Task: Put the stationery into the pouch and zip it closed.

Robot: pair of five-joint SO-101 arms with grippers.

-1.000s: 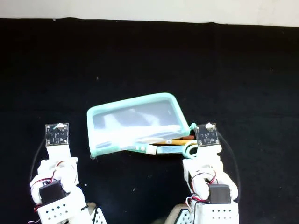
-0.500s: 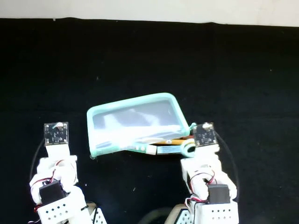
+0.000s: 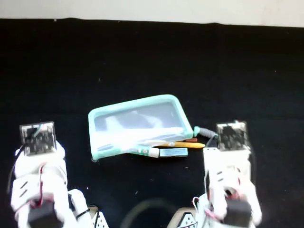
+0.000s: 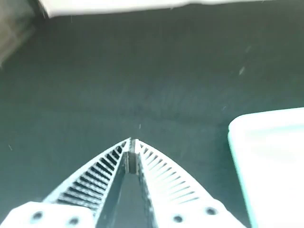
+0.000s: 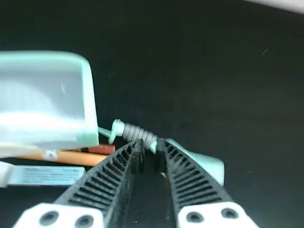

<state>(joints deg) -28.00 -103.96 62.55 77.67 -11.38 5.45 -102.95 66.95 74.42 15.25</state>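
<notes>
Black counter [image 3: 142,57], white wall strip [image 3: 142,8] at far edge. Mint pouch [image 3: 135,121] flat on counter, ahead of and between both pincers. Orange pen [image 3: 185,144], white marker [image 3: 142,151] and flat labelled piece [image 3: 173,152] lie along pouch edge nearest pincers, R pincer side; can't tell if partly inside. L pincer [image 4: 132,142] pressed together, holds nothing, pouch corner off to its side. R pincer [image 5: 149,145] pressed nearly together, slim gap at tips. Grey zip cord [image 5: 135,131] and mint loop [image 5: 206,165] just past its tips.

We see a mint-green pouch [image 3: 137,104] with a frosted pale panel, an orange pen [image 5: 61,156], perhaps a red pen [image 5: 102,149], and a black table [image 3: 142,57].
</notes>
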